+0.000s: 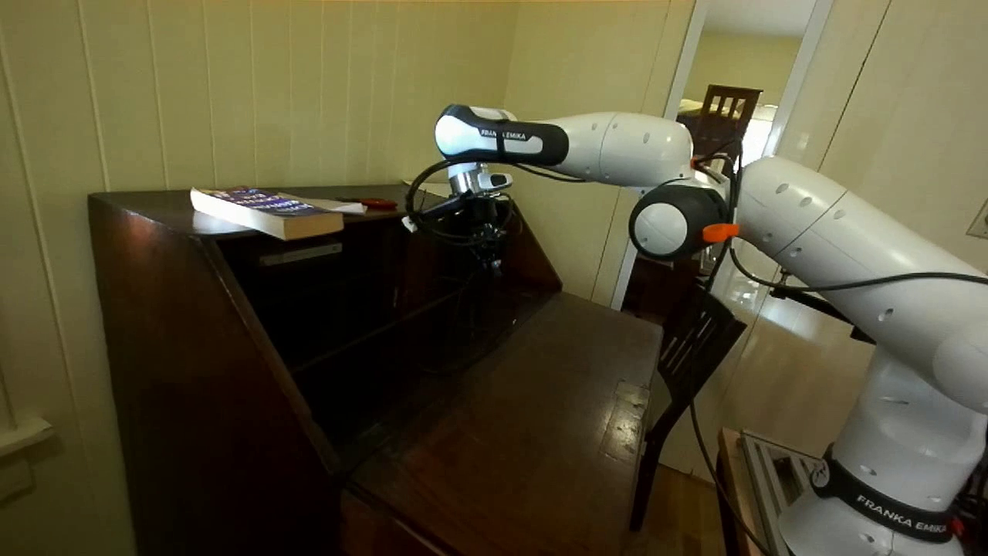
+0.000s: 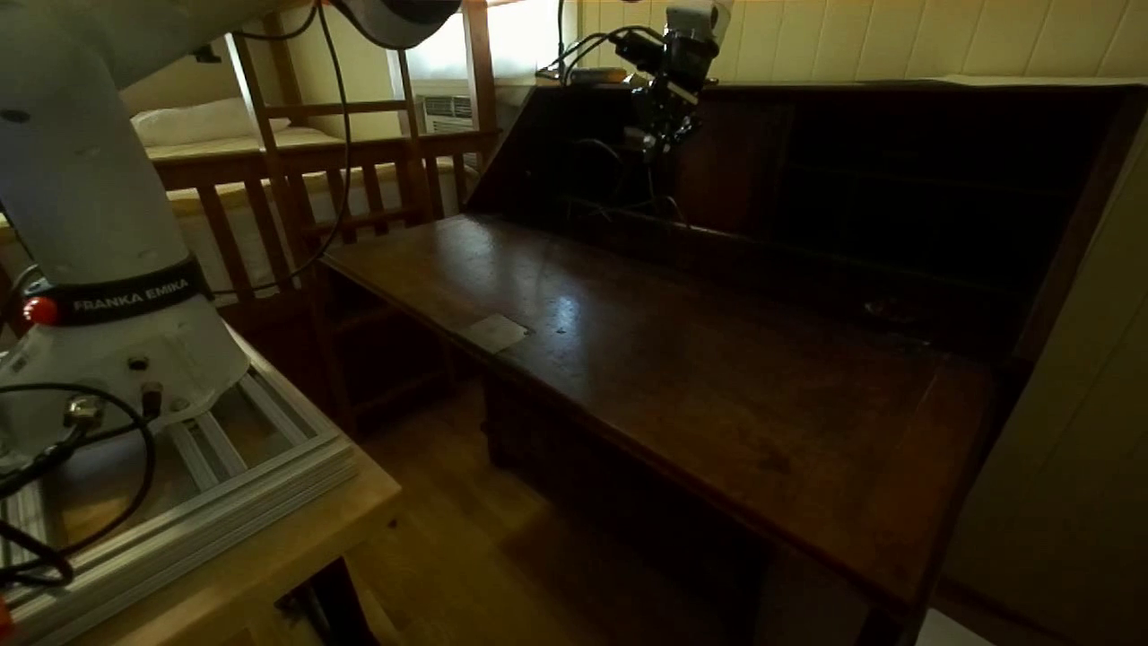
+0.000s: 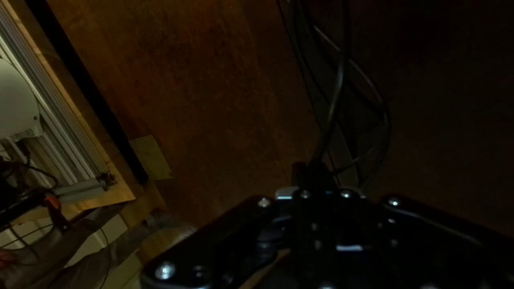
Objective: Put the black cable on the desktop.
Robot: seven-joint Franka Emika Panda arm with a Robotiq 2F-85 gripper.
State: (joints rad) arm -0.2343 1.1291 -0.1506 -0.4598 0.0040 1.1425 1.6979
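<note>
The black cable [image 3: 338, 86] is a thin cord that runs up from my fingertips and loops in the wrist view. My gripper [image 3: 315, 178] is shut on one end of it, at a dark blocky part. In an exterior view the cable [image 2: 653, 184] dangles in loops below the gripper [image 2: 656, 151], in front of the dark cubbyholes. The gripper [image 1: 492, 266] hangs over the back of the desk, near its far side. The desktop [image 1: 556, 371] is the reddish-brown flat surface, also seen in an exterior view [image 2: 717, 359]. Whether the cable's lower loops touch wood is too dark to tell.
A thick book [image 1: 270, 215] and a red object [image 1: 376, 204] lie on the desk's upper shelf. The slanted side panel [image 1: 262, 332] and dark cubbyholes [image 1: 332, 301] border the desktop. A dark chair [image 1: 698, 347] stands beside the desk. A plate [image 2: 496, 333] is set at the front edge.
</note>
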